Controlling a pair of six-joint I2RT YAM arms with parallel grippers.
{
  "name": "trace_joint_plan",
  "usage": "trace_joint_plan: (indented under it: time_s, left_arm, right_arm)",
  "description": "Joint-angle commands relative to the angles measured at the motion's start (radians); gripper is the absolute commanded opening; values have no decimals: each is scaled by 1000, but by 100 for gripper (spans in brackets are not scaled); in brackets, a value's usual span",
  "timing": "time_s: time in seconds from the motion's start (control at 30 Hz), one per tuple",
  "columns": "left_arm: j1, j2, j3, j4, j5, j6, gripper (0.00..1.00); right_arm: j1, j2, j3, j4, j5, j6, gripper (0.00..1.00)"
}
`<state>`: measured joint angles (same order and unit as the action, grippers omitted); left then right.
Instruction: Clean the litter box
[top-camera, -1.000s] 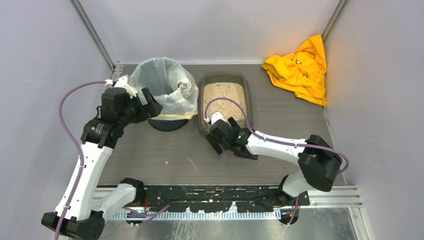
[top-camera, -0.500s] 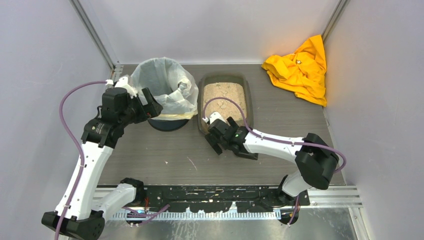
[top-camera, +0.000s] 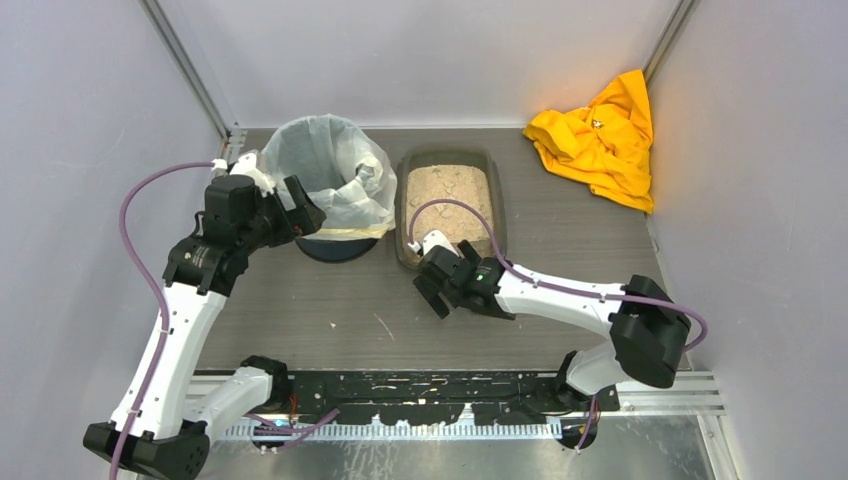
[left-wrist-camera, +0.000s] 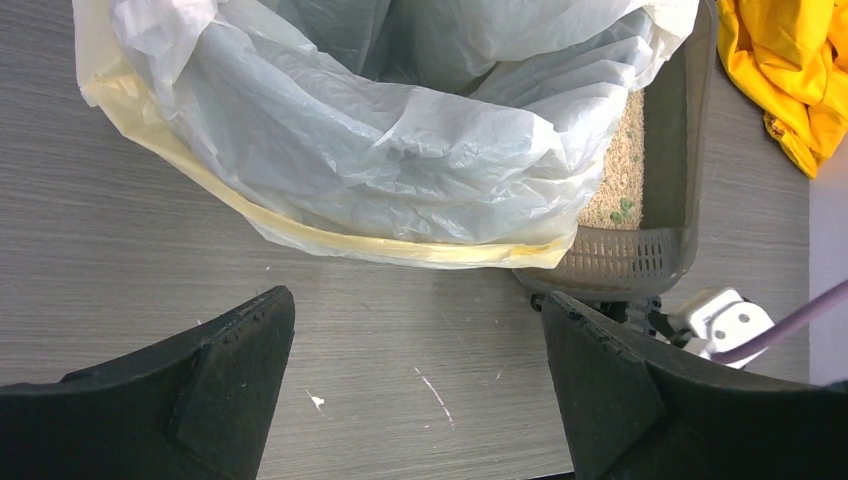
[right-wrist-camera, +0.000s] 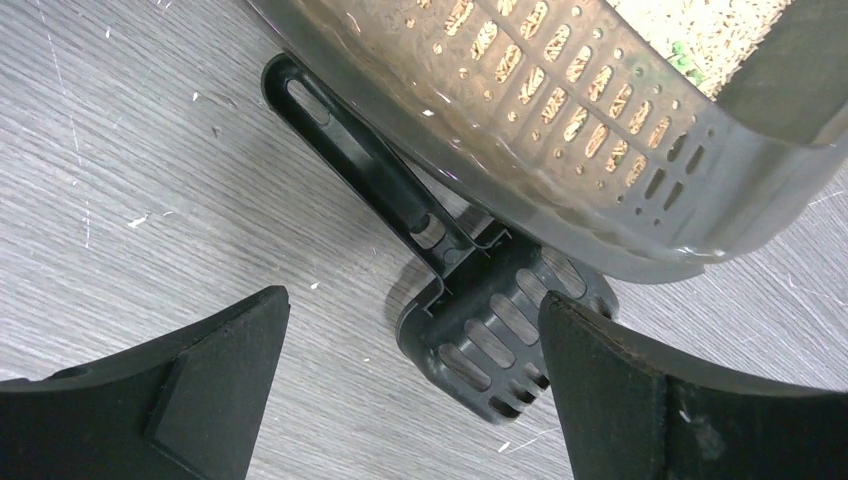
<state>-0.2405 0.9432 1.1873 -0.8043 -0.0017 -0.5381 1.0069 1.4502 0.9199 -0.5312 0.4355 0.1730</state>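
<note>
Now, litter box (top-camera: 401, 215) sat mid-table, just right of lined bin (top-camera: 290, 140). Black scoop (right-wrist-camera: 470, 300) lay against its near wall, handle tucked under rim. Right gripper (right-wrist-camera: 412, 300) hovered over scoop head, jaws spread wide, holding nothing. Best, likely: shift toward handle, descend clear of rim, close square across it. Box: translucent grey-brown, slotted end wall, pale granules, few green bits. Left gripper (left-wrist-camera: 415, 310) hung by bin, spread wide, empty.

Glossy translucent plastic litter box (right-wrist-camera: 600, 170); matt black plastic scoop (right-wrist-camera: 400, 195); wood-grain tabletop (right-wrist-camera: 130, 180); thin crinkly film bin liner (left-wrist-camera: 380, 150).
</note>
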Motion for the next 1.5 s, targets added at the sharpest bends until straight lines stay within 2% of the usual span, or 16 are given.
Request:
trace_joint_plan:
  time_s: [0.0,0.33,0.67,0.9,1.13,1.23,1.3,1.43,1.47]
  left_arm:
    - [0,-10,0,37,9,20,94]
    - [0,-18,-7,37,9,21,93]
    - [0,-20,-12,40,-24,24,94]
    - [0,-23,-15,42,-31,27,94]
    - [0,-23,-18,43,-32,29,94]
    - [-1,-25,-20,43,-34,29,94]
    - [0,-25,-20,43,-35,30,94]
    - [-1,-26,-20,43,-33,29,94]
    - [0,-26,-20,43,-34,29,94]
  right_arm:
    - [4,-44,10,-36,20,19,100]
    - [5,106,49,-51,-25,10,100]
    - [5,197,92,-30,3,-20,98]
    - [5,207,105,-13,2,-39,92]
    - [3,294,151,-56,6,-50,76]
    - [4,306,162,-61,7,-49,61]
    - [4,304,161,-59,6,-49,41]
    - [4,303,155,-59,17,-50,14]
    - [4,306,154,-59,21,-50,11]
